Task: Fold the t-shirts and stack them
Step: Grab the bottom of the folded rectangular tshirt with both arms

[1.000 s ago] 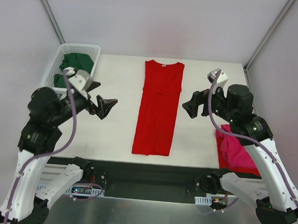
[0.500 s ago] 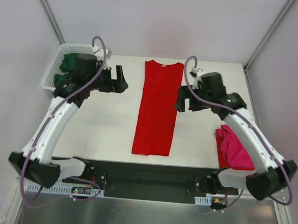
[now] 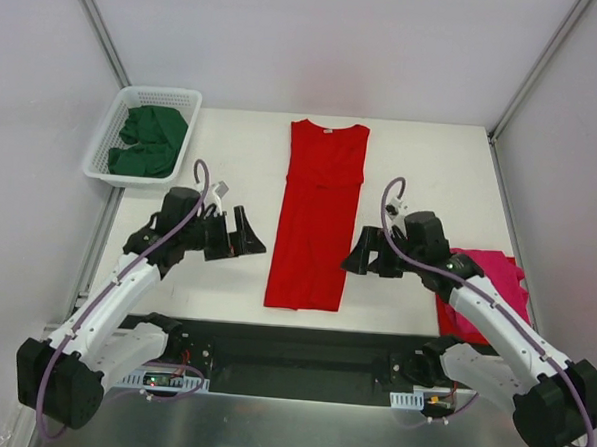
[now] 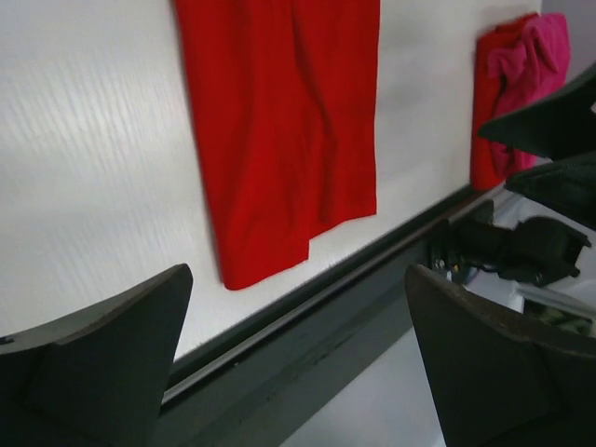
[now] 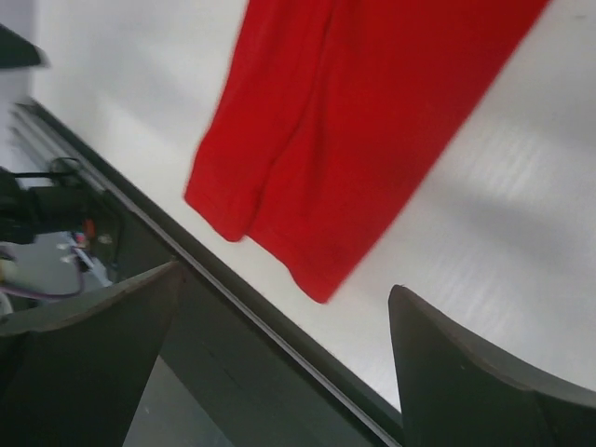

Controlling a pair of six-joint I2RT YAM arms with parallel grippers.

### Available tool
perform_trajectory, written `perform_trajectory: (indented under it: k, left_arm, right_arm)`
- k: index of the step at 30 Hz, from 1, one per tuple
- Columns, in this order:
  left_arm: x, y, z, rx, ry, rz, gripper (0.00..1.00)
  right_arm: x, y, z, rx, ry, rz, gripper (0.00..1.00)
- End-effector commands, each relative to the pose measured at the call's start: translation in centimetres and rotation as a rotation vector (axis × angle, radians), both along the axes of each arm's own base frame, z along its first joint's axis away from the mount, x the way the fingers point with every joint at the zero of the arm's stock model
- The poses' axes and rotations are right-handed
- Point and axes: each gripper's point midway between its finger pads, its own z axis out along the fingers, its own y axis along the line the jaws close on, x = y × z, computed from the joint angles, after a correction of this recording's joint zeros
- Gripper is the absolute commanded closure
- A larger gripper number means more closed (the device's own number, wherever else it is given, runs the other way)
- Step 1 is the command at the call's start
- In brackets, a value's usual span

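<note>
Pulled back since half a second ago from the far half of the desk toward its near edge, both arms, now lower and flatter.

From above: left forearm slanting up to the right, left gripper spread wide, holding nothing, aimed at the left long side of the red t-shirt. Mirrored on the other side, right gripper also spread wide and holding nothing, near the shirt's right side; contact not possible to tell. Red t-shirt flat as a long strip in the desk's middle, collar toward the far edge. Magenta-pink t-shirt at the near right corner, dark green t-shirts in the white basket off the far left corner.

From the left wrist: two dark fingers well apart, red hem and near edge between them, pink cloth at far right.

From the right wrist: fingers equally apart, red hem corner between them.
</note>
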Motion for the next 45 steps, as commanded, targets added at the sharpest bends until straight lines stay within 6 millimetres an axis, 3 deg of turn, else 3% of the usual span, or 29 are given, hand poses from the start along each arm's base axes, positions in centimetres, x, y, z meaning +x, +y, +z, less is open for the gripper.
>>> perform_trajectory:
  k: [1, 8, 11, 12, 14, 20, 23, 35, 39, 45]
  left_arm:
    - [-1.5, -3.0, 1.0, -0.268, -0.061, -0.085, 0.01]
    - [-3.2, -3.7, -1.6, -0.322, -0.01, -0.161, 0.01]
    - [-3.9, -3.4, -3.0, -0.328, 0.039, -0.128, 0.01]
    - [-4.0, -3.2, -3.3, -0.325, 0.036, -0.114, 0.01]
    - [-4.3, -3.0, -4.5, -0.313, 0.064, -0.093, 0.01]
    - [-5.9, -2.6, -8.1, -0.318, 0.177, -0.047, 0.01]
    - [-6.3, -2.4, -8.7, -0.317, 0.172, -0.039, 0.01]
    - [-6.7, -2.3, -10.7, -0.316, 0.215, -0.022, 0.01]
    - [-6.5, -2.8, -11.4, -0.311, 0.233, -0.033, 0.01]
    - [-6.4, -4.4, -11.9, -0.286, 0.257, -0.089, 0.01]
  right_arm:
    - [-0.2, 4.2, 4.4, 0.411, -0.094, 0.051, 0.04]
    - [-1.4, 5.5, -0.1, 0.546, 0.091, 0.046, 0.04]
    - [-2.2, 4.4, -2.1, 0.488, 0.102, -0.024, 0.04]
    - [-3.0, 2.9, -4.6, 0.352, 0.125, -0.065, 0.04]
    - [-3.3, 2.0, -3.7, 0.319, 0.062, -0.069, 0.04]
    - [-5.8, 0.9, -6.0, 0.361, 0.139, -0.128, 0.04]
    - [-5.8, 0.9, -6.3, 0.367, 0.13, -0.132, 0.04]
    - [-5.2, 3.4, -9.5, 0.353, 0.216, -0.08, 0.04]
    - [-4.8, 5.1, -9.4, 0.369, 0.218, -0.04, 0.04]
    - [-4.9, 5.4, -9.6, 0.343, 0.221, -0.042, 0.04]
